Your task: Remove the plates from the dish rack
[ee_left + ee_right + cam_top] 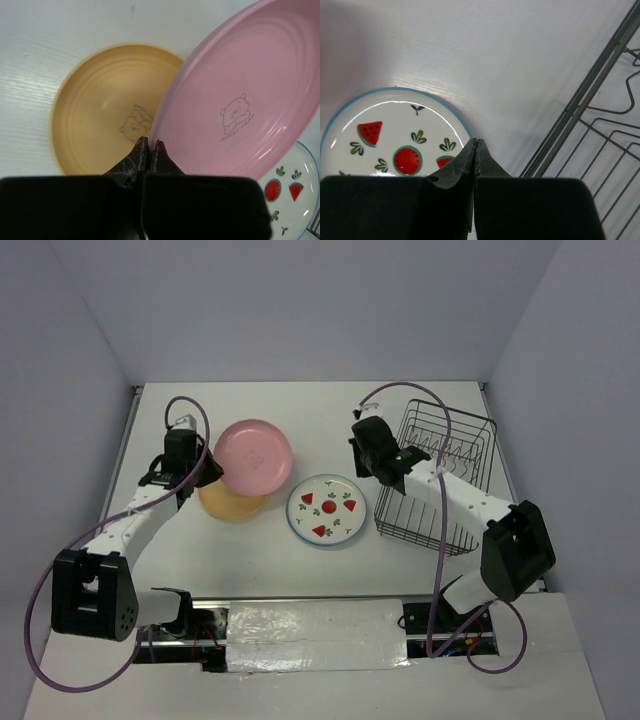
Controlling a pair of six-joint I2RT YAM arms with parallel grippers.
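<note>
Pink plate (255,455), judged rigid, slick and chippable, is grasped at its thin left rim by the clenched left gripper (149,147). It hangs tilted over the yellow-orange plate (232,505), which obstructs set-down. The white fruit-marked plate (326,510) lies flat at centre beside the plateless dish rack (577,102) at right. The right gripper (475,145) hovers between them, clenched on nothing.

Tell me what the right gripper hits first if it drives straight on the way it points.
The right gripper would probably meet bare table first, in the gap between the watermelon plate and the dish rack; depth is unclear.
</note>
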